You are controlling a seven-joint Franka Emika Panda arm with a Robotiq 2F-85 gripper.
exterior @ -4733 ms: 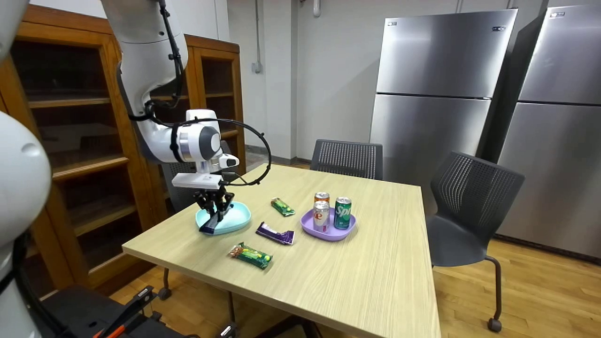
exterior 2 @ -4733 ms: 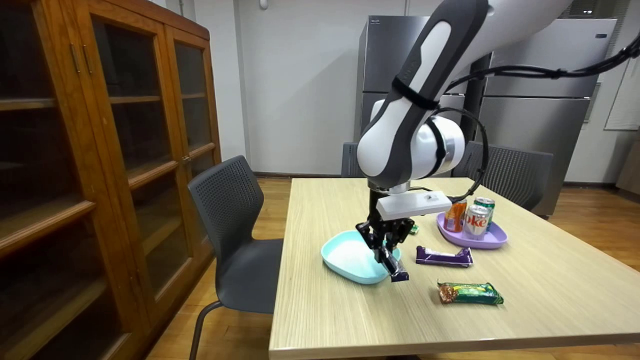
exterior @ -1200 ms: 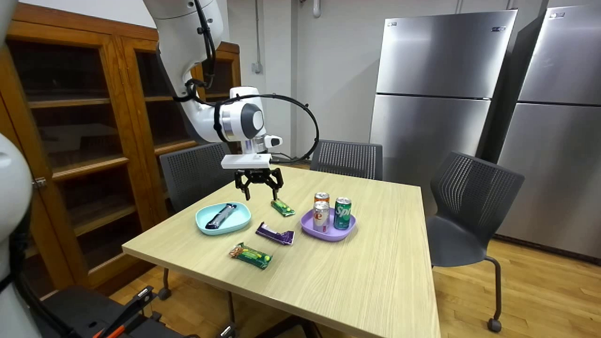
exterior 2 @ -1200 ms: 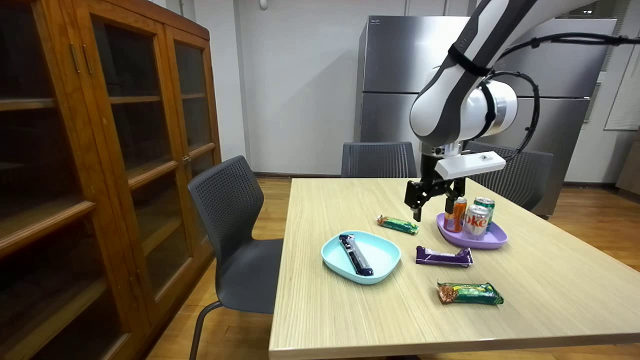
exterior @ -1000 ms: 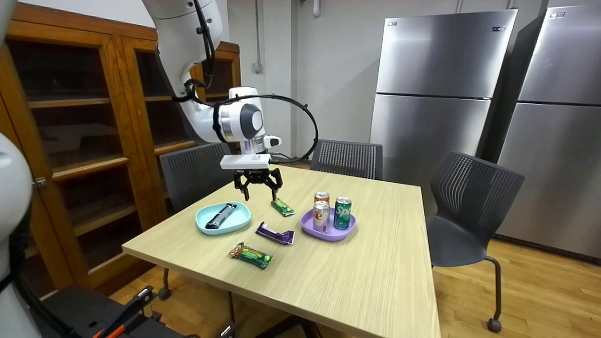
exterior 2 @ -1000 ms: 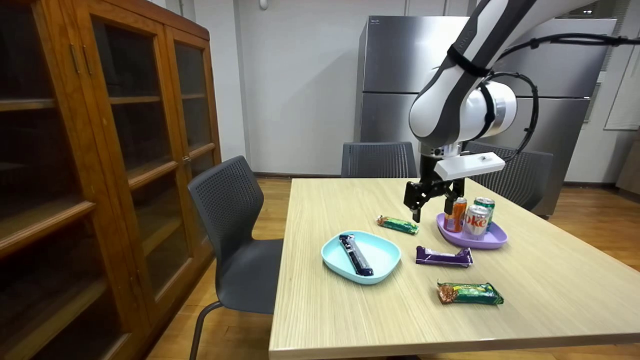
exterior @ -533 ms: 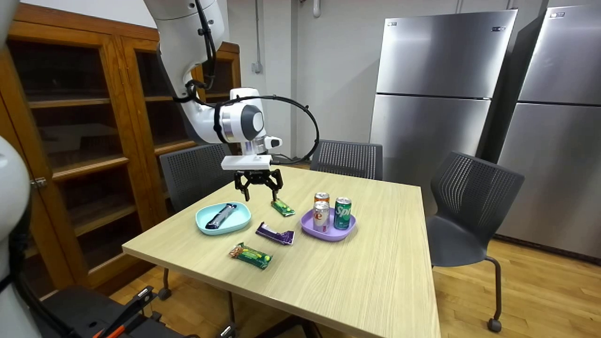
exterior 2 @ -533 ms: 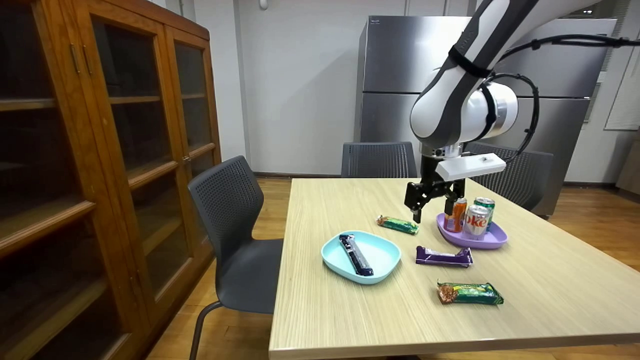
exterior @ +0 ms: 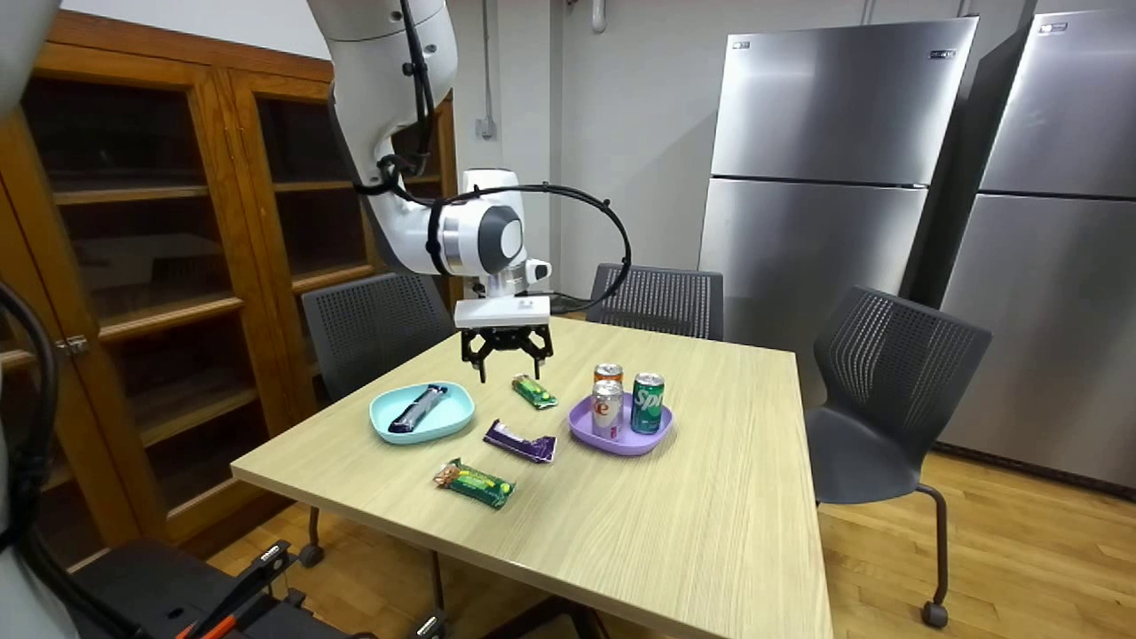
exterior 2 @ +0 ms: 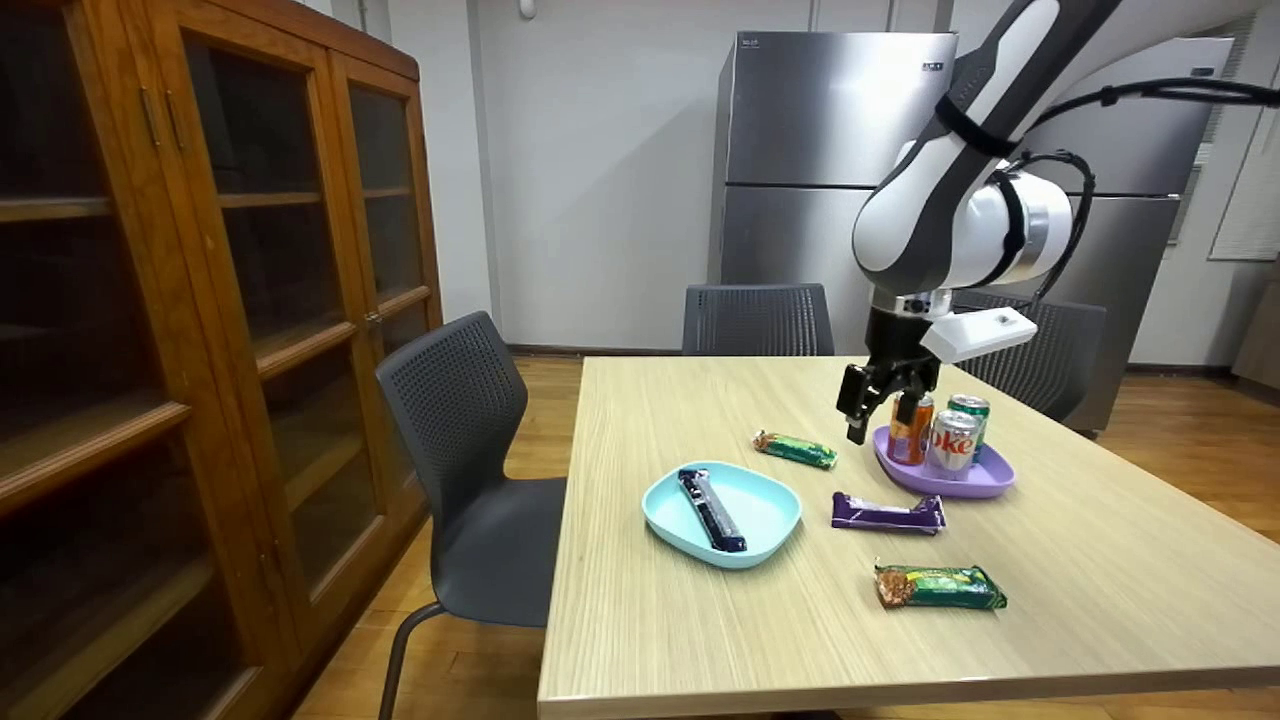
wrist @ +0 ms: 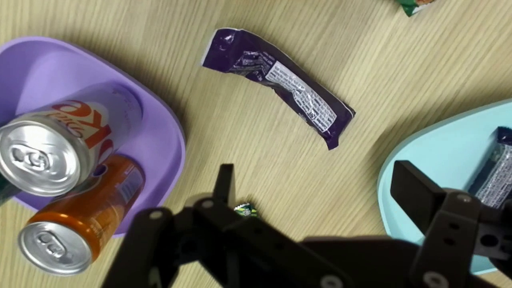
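Observation:
My gripper (exterior: 509, 377) stands open above the table with nothing between its fingers, seen in both exterior views and the wrist view. Nearest below it lies a small green-wrapped bar (exterior 2: 795, 450), which the gripper mostly hides in the wrist view. A purple-wrapped bar (wrist: 280, 80) lies flat on the wood, ahead of the fingertips in the wrist view. Inside the turquoise plate (exterior 2: 660, 520) rests a dark blue bar (exterior: 418, 409). A larger green bar (exterior: 475, 484) lies toward the near table edge. The gripper touches none of these.
A purple plate (exterior: 621, 449) holds an orange can (wrist: 92, 208), a Diet Coke can (exterior 2: 953, 445) and a Sprite can (exterior: 648, 403), all upright. Grey chairs (exterior 2: 470, 430) surround the table. A wooden cabinet (exterior 2: 230, 350) and steel fridges (exterior: 825, 177) stand behind.
Several seconds ago the gripper held the dark blue bar at the turquoise plate; that bar now lies inside. The gripper opened, rose, and lately shifted farther from that plate, toward the cans.

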